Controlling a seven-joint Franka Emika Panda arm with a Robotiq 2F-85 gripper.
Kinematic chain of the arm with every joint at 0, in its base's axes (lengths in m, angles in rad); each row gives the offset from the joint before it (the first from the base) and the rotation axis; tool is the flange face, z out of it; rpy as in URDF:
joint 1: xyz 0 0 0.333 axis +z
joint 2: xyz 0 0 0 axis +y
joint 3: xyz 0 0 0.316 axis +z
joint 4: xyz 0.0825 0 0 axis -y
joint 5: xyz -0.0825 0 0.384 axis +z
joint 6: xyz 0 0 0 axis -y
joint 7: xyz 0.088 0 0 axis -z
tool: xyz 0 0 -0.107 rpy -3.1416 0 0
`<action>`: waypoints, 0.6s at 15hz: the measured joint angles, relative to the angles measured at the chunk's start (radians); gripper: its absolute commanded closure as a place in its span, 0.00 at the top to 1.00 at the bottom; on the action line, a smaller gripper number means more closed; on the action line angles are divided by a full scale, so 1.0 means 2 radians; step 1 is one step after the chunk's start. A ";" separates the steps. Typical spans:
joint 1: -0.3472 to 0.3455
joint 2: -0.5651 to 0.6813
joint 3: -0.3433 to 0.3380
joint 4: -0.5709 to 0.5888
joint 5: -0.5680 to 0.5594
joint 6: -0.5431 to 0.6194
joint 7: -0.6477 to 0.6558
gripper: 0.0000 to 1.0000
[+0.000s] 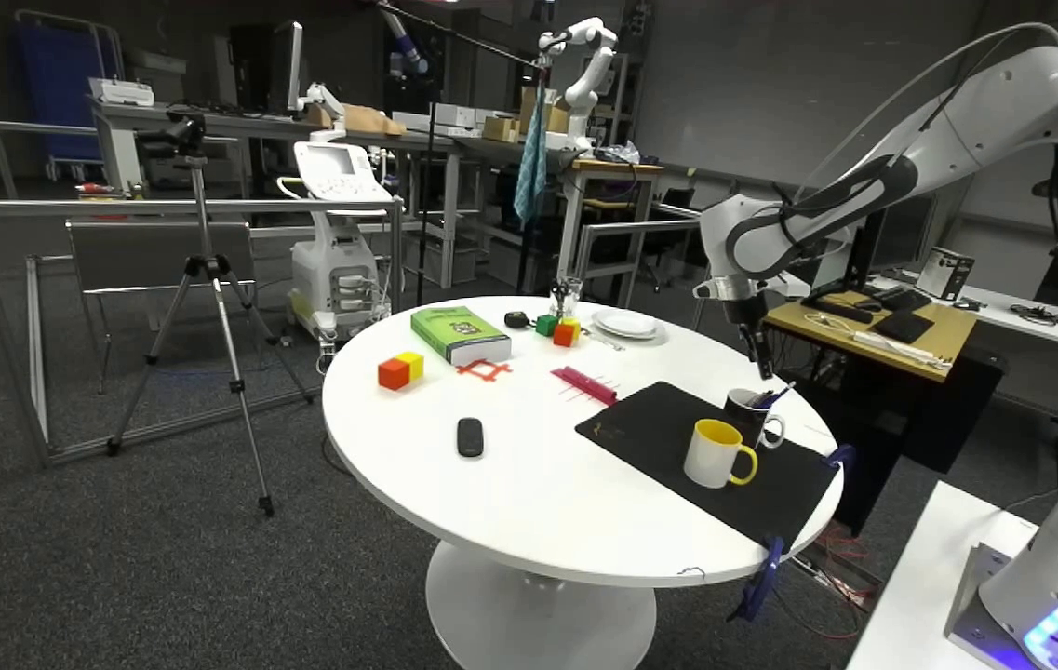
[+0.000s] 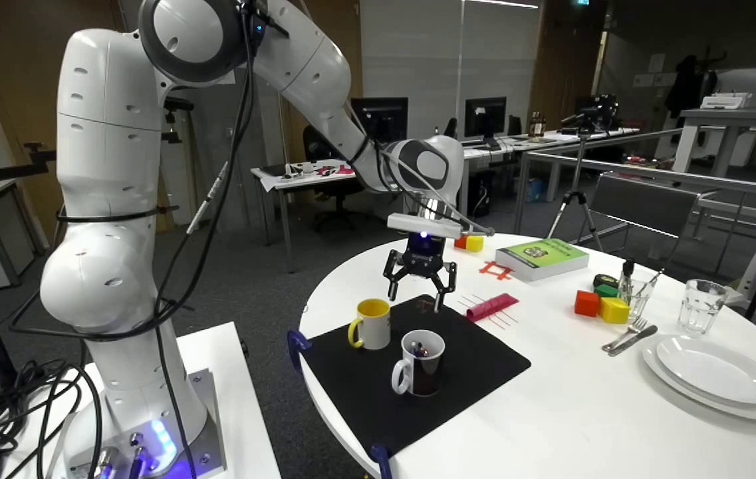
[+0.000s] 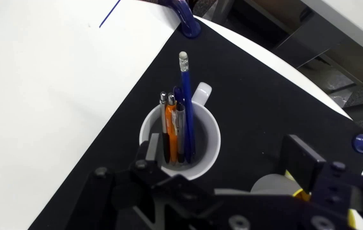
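Note:
My gripper [image 3: 229, 156] stands open above the black mat [image 3: 245, 105], with nothing between its fingers. In the wrist view, one fingertip overlaps the rim of a dark mug [image 3: 212, 137] with a white inside and white handle. That mug holds an orange pen [image 3: 171, 127], a silver-and-black pen [image 3: 163, 111], a blue pencil [image 3: 186, 86] with an eraser, and other pens. A white mug with yellow inside and handle [image 2: 378, 332] is beside it, partly hidden by the gripper in the wrist view. In both exterior views the gripper [image 2: 415, 299] hangs higher than both mugs, apart from them.
Blue clamps [image 3: 187, 22] pin the mat at the table edge. Farther over the white table [image 1: 529, 475] lie a magenta roll [image 1: 587, 384], green book [image 1: 460, 333], colored cubes [image 1: 400, 370], a black oblong device [image 1: 470, 436], plates [image 2: 717, 369], cutlery and glasses [image 2: 701, 306].

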 measured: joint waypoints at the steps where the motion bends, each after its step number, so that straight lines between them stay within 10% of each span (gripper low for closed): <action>1: 0.000 0.004 0.000 0.000 -0.006 0.000 0.000 1.00; 9: -0.003 0.028 0.000 0.000 -0.028 0.000 0.000 1.00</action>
